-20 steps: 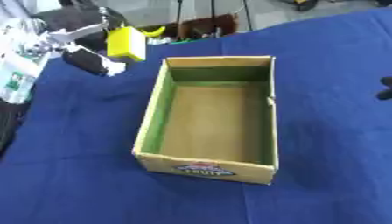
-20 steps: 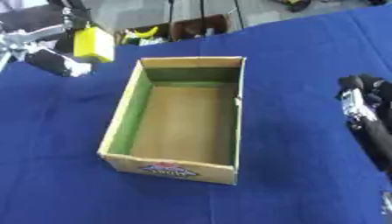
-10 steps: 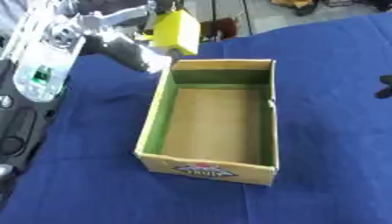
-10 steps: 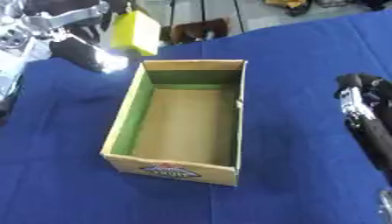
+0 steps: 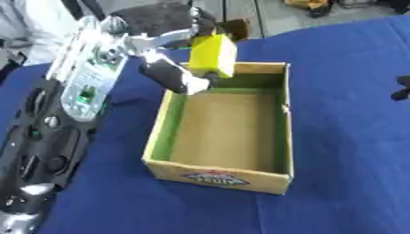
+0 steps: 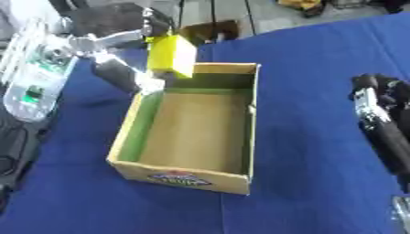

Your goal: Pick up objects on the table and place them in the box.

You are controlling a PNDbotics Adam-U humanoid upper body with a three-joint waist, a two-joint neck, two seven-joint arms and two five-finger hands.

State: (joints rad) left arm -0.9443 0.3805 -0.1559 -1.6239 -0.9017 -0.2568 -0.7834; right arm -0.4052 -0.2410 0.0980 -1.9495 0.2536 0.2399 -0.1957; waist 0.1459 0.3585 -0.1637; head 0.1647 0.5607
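My left hand (image 5: 164, 43) holds a yellow block (image 5: 212, 55) pinched between its fingers and thumb, in the air over the far left corner of the open cardboard box (image 5: 164, 128). The box stands in the middle of the blue cloth, with a green inner lining and a brown floor; nothing shows inside it. My right hand (image 6: 383, 114) rests on the cloth to the right of the box, away from it; its fingers are not clear enough to judge.
The blue cloth (image 5: 352, 151) covers the whole table. My left forearm (image 5: 76, 96) runs along the left side of the box. Dark items (image 6: 216, 29) lie beyond the table's far edge.
My left hand has carried the yellow block right and toward me, from the far left of the cloth to above the box's far left corner. The right hand has stayed put.
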